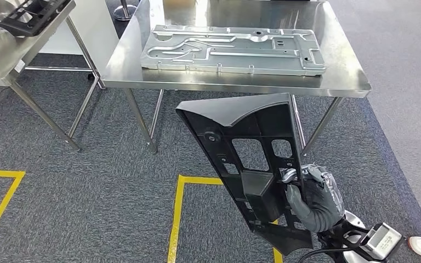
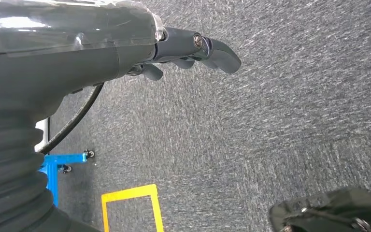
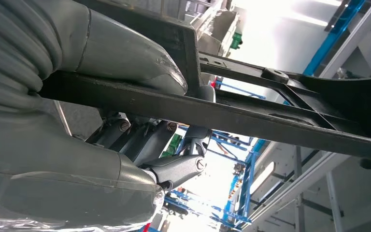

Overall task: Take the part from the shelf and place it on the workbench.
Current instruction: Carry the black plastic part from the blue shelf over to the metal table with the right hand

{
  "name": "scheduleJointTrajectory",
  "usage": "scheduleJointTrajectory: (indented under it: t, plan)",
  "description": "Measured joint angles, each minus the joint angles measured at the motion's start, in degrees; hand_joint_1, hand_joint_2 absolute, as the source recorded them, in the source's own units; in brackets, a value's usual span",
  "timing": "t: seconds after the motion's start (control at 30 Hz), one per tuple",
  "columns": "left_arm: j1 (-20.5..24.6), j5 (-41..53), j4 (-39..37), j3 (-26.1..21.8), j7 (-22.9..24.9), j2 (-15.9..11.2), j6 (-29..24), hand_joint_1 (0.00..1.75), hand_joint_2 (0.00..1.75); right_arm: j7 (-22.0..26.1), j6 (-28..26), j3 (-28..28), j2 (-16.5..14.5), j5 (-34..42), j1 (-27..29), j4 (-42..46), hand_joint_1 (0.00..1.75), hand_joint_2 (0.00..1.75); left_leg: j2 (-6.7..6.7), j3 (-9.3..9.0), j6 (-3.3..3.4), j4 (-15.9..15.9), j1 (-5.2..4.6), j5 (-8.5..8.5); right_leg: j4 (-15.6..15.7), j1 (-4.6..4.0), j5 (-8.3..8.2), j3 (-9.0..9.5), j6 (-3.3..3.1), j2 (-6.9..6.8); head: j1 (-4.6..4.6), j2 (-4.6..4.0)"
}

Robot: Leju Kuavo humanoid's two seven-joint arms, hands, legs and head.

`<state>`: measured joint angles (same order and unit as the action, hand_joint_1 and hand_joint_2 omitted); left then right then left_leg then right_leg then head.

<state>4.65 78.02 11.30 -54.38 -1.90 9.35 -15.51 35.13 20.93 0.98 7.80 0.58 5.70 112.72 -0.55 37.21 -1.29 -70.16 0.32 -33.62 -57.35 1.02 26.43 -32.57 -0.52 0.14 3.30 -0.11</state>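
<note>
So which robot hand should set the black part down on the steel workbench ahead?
The right robot hand: it already grips the black part, held upright just short of the workbench. The left robot hand hangs over the carpet, holding nothing.

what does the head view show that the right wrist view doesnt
Head view alone: the steel workbench with a grey metal panel on it, a second table to the left, the yellow floor lines and the whole black part below the bench edge. Right wrist view alone: blue racking behind the hand. Both: the right hand gripping the black part.
</note>
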Motion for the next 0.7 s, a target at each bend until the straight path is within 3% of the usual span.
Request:
scheduleJointTrajectory:
  t: [0.03,0.07,0.1,0.2,0.27,0.37,0.43,0.5,0.53,0.57,0.6,0.7]
  plan:
    - [-0.02,-0.03,0.0,0.0,0.0,0.0,0.01,0.0,1.75,-0.08,-0.03,0.04,0.01,-0.03,-0.06,-0.01,1.75,1.75,0.05,1.42,-0.07,-2.91,0.01,-0.9,-0.01,-0.08,0.02,0.01,-0.05,0.09,0.0,0.0]
    - [-0.07,-0.03,0.0,0.0,0.0,0.0,0.01,0.0,1.75,-0.16,-0.06,0.08,0.02,-0.07,-0.12,-0.02,1.75,1.75,0.06,1.94,-0.06,-3.87,0.01,-0.69,-0.03,-0.14,0.04,0.04,-0.06,0.21,0.0,0.0]
    - [-0.12,-0.03,0.0,0.0,0.0,0.0,0.02,0.0,1.75,-0.22,-0.09,0.11,0.02,-0.13,-0.2,-0.02,1.75,1.75,0.07,1.43,0.03,-2.68,0.01,0.55,-0.04,-0.19,0.06,0.11,-0.04,0.33,0.0,0.0]
    - [-0.1,0.08,0.0,0.0,-0.02,0.0,0.03,0.0,1.75,-0.28,-0.29,0.17,0.02,-0.29,-0.32,0.02,1.75,1.75,0.39,-3.79,0.79,8.4,-0.09,5.81,-0.19,-0.35,0.25,0.33,0.33,0.54,0.0,0.0]
    - [-0.06,0.15,0.0,0.0,-0.02,0.0,0.05,0.0,1.75,-0.28,-0.44,0.17,0.02,-0.37,-0.31,0.06,1.75,1.75,0.62,-5.44,1.33,12.01,-0.24,6.66,-0.31,-0.51,0.28,0.21,0.89,0.68,0.0,0.0]
    - [-0.05,0.2,0.0,0.0,-0.07,0.03,0.06,0.0,1.75,-0.29,-0.44,0.17,-0.13,-0.32,-0.24,0.1,1.75,1.75,0.15,-5.59,2.24,12.64,-0.13,7.0,-0.62,-0.48,0.48,-0.03,1.82,0.92,-0.01,0.0]
    - [0.01,0.29,0.0,0.0,-0.2,0.07,0.06,0.0,1.75,-0.28,-0.36,0.17,-0.29,-0.22,-0.29,0.12,1.75,1.75,-0.38,-5.75,2.94,13.2,0.1,7.34,-3.89,-0.32,2.63,-1.54,2.36,0.7,-0.01,0.0]
    - [0.04,0.41,0.0,0.0,-0.43,0.07,0.07,0.0,1.75,-0.28,-0.27,0.18,-0.37,-0.19,-0.23,0.09,1.75,1.75,-0.76,-5.68,3.21,13.24,0.03,7.35,-11.03,-0.09,6.18,-4.99,2.77,0.41,-0.02,0.0]
    - [0.04,0.45,0.0,0.0,-0.53,0.07,0.08,0.0,1.75,-0.28,-0.26,0.19,-0.4,-0.22,-0.15,0.09,1.75,1.75,-0.92,-5.63,3.24,13.22,0.0,7.32,-14.24,0.03,7.28,-6.59,2.94,0.34,-0.02,0.0]
    - [0.03,0.5,0.0,0.0,-0.6,0.07,0.09,0.0,1.75,-0.27,-0.26,0.19,-0.43,-0.28,-0.06,0.08,1.75,1.75,-1.06,-5.62,3.23,13.19,-0.02,7.3,-15.85,0.15,7.37,-7.39,3.07,0.25,-0.02,0.0]
    - [0.03,0.53,0.0,0.0,-0.63,0.07,0.1,0.0,1.75,-0.27,-0.28,0.19,-0.44,-0.33,-0.01,0.08,1.75,1.75,-1.13,-5.64,3.18,13.16,-0.01,7.27,-15.25,0.25,6.38,-7.12,3.14,0.12,-0.02,0.0]
    - [0.05,0.57,0.0,0.0,-0.68,0.1,0.14,0.0,1.75,-0.24,-0.36,0.19,-0.44,-0.43,-0.08,0.11,1.75,1.75,-1.17,-5.86,2.72,12.91,-0.11,6.98,-4.55,0.25,1.15,-1.75,2.84,-0.82,-0.02,0.0]
